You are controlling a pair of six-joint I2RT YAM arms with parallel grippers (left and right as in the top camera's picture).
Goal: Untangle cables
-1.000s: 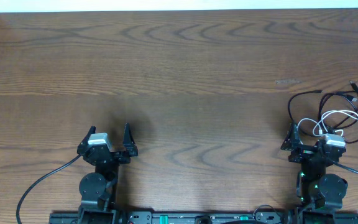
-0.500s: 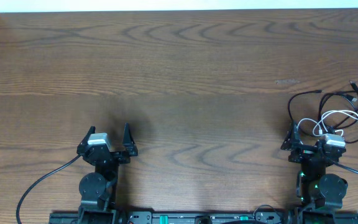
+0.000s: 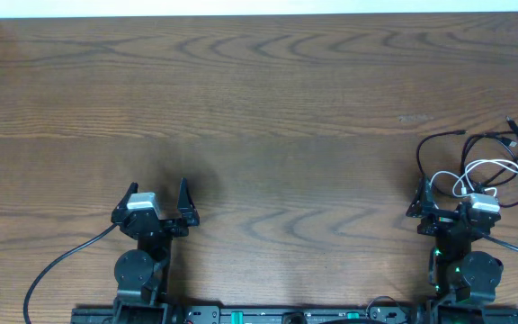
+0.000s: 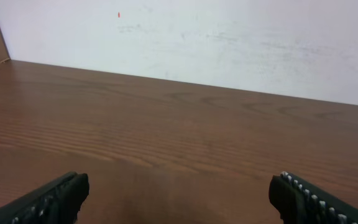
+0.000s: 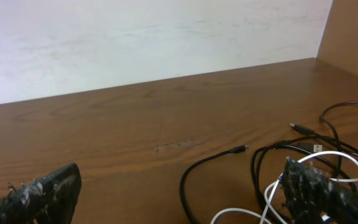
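I see both wide open and empty, left claw (image 3: 158,187) over the worktop (image 3: 286,108), right claw (image 3: 453,193) by the far-right tangle, black cable (image 3: 439,141) clipped at frame edge, white cable (image 3: 493,164) partly hidden behind my right claw, crossings unclear.

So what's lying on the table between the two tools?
Nothing. In the overhead view only bare table shows between the left tool and the right tool; the cables sit by the right tool.
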